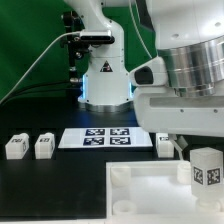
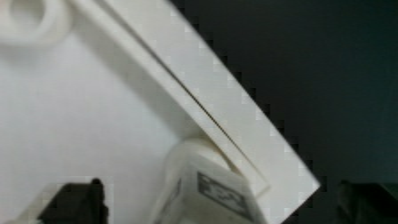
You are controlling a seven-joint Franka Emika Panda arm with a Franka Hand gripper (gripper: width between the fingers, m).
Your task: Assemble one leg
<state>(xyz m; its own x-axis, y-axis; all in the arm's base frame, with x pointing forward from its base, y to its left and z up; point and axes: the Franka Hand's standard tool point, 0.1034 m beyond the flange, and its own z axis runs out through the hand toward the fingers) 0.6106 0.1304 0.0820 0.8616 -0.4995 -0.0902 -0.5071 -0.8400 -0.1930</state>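
One leg [image 1: 206, 168], a small white block with a black-and-white tag, stands upright at the near right corner of the large white tray [image 1: 140, 190]. In the wrist view this leg [image 2: 217, 175] sits at the tray's rim [image 2: 178, 70], between my dark fingertips [image 2: 71, 200]. My gripper [image 2: 222, 203] is open, with both fingers well apart from the leg's sides. In the exterior view the arm's wrist [image 1: 195, 70] hangs just above this leg and one finger shows just left of it. Three more legs lie on the black table: two at the exterior view's left [image 1: 14, 146] [image 1: 43, 146] and one [image 1: 165, 145] by the tray.
The marker board [image 1: 108, 137] lies flat on the table in front of the arm's base [image 1: 105, 80]. A round corner socket [image 2: 27, 30] of the tray shows in the wrist view. Cables hang at the back left.
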